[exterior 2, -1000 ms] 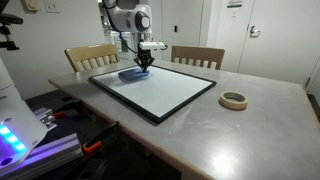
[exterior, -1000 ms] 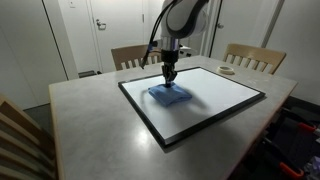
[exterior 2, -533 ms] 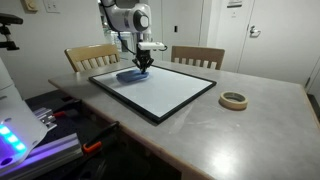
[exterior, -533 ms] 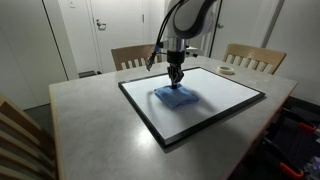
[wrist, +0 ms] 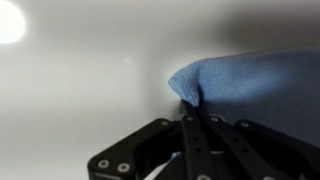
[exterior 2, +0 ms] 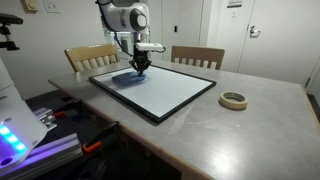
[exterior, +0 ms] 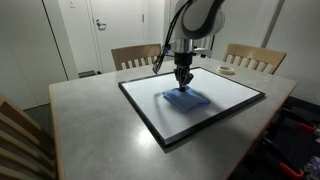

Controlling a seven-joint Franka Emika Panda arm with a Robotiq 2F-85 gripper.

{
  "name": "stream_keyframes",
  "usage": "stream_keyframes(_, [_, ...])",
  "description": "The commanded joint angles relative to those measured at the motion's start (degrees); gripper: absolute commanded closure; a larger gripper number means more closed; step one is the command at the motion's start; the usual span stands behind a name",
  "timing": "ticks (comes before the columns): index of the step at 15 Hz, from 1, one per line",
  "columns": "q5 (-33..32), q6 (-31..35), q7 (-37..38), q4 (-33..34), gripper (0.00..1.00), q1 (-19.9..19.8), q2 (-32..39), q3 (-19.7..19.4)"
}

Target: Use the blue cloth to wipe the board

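The blue cloth [exterior: 186, 99] lies flat on the board [exterior: 225, 86], a white panel with a black frame on the grey table. In an exterior view the cloth [exterior 2: 129, 77] sits near the board's [exterior 2: 165, 92] far end. My gripper [exterior: 185, 84] points straight down onto the cloth, jaws shut on a pinch of its fabric. In the wrist view the two black fingers [wrist: 194, 140] lie close together, and the cloth [wrist: 250, 80] bunches at their tips over the glossy white surface.
A roll of tape [exterior 2: 234, 100] lies on the table beside the board. Wooden chairs [exterior: 252, 57] stand at the table's far sides, and another chair back [exterior: 20, 140] is at the near corner. Doors and walls stand behind.
My gripper has dragged the blue cloth across the board, rightward in the view with the near chair back. Its grip on the cloth is unchanged.
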Motion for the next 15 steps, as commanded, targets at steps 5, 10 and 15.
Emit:
stream_keyframes(5, [-0.13, 2.55, -2.51, -8.08, 0.99, -0.50, -3.48, 0.30])
stream_keyframes(10, [-0.34, 3.74, -1.27, -10.68, 0.99, 0.64, -4.73, 0.28])
stream_keyframes(15, [-0.51, 5.07, 1.17, -11.00, 0.99, 2.62, -4.54, 0.59])
